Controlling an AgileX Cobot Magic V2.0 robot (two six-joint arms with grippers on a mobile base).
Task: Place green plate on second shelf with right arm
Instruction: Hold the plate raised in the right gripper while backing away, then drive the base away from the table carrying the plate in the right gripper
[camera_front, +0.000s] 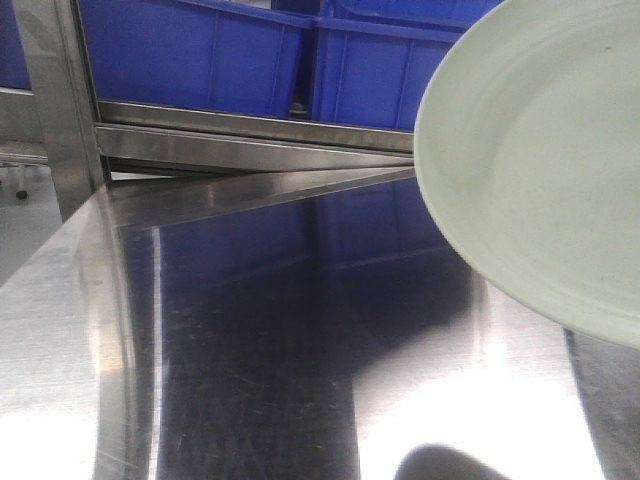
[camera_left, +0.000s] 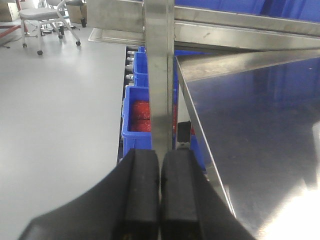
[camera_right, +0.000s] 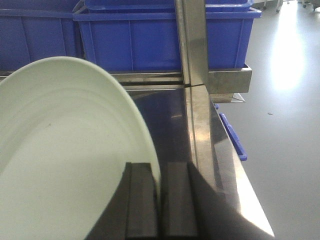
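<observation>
The right gripper (camera_right: 159, 166) has its two black fingers (camera_right: 142, 200) clamped on the rim of the green plate (camera_right: 65, 150), one pad on each face of the edge. The plate fans out to the left of the grip and it's tilted, not flat. You can see the faint rings and a tiny dark speck on the inside.

From the front view the green plate (camera_front: 540, 160) fills the upper right corner, with its open face turned toward the camera. It hangs over the right part of the steel shelf (camera_front: 260, 330). Can't tell if its low edge touches the steel, since that part runs out of frame.

Behind the plate there's a row of blue bins (camera_front: 200, 50) sitting one level up, and an upright post (camera_right: 192, 40) stands at the shelf's right back corner.

The left gripper (camera_left: 160, 152) is over on the other side. Its fingers (camera_left: 142, 190) are pressed together with nothing between them, and it's lined up with the left post (camera_left: 159, 75). Just past that a lower blue bin (camera_left: 137, 117) has something red in it. Beyond it are the grey floor (camera_left: 60, 110) and a wheeled chair (camera_left: 40, 15) far back.
</observation>
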